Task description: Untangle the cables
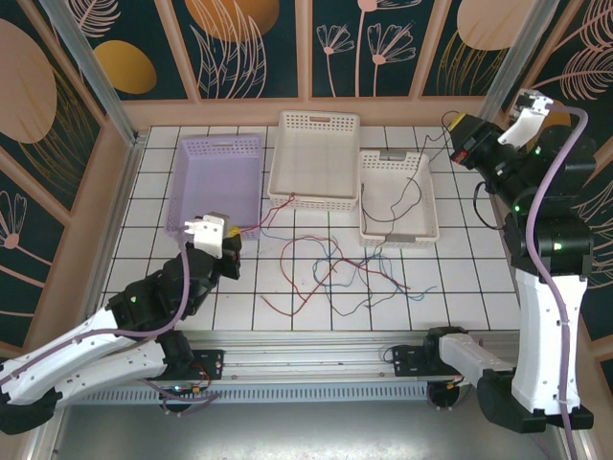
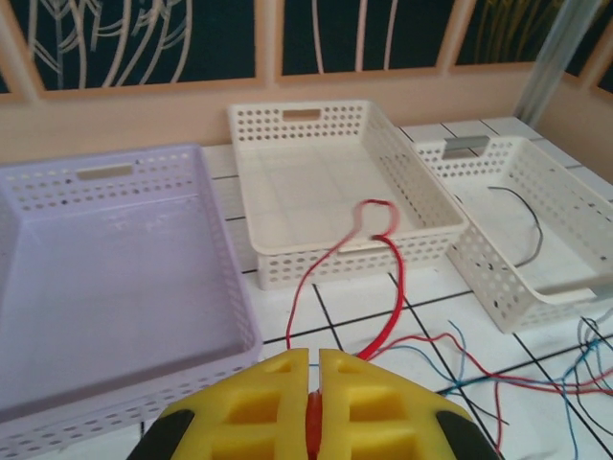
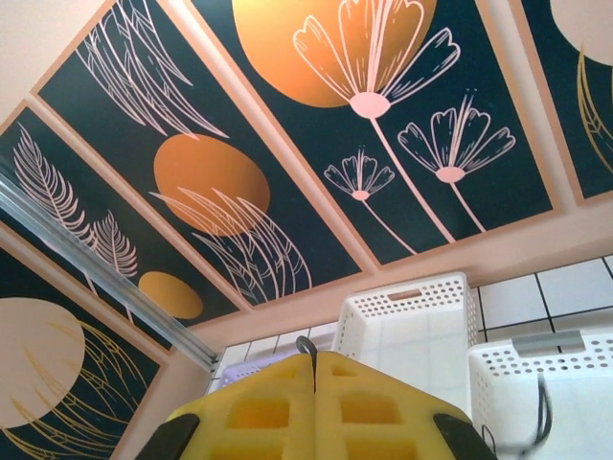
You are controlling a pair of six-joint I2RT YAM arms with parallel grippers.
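Several thin red, blue and dark cables lie tangled (image 1: 330,268) on the white tiles in front of the baskets. My left gripper (image 1: 226,251) is raised by the lilac basket's near right corner and is shut on a red cable (image 2: 381,213). That cable loops over the front wall of the middle white basket. Raised at the far right, my right gripper (image 1: 458,136) is shut on a black cable (image 1: 419,177) that hangs down into the right white basket. In the right wrist view the yellow fingers (image 3: 383,407) pinch a dark cable end (image 3: 306,343).
Three perforated baskets stand in a row at the back: lilac (image 1: 218,141), middle white (image 1: 319,117), right white (image 1: 395,158). Wooden walls with flower panels enclose the table. A metal rail (image 1: 316,350) runs along the near edge.
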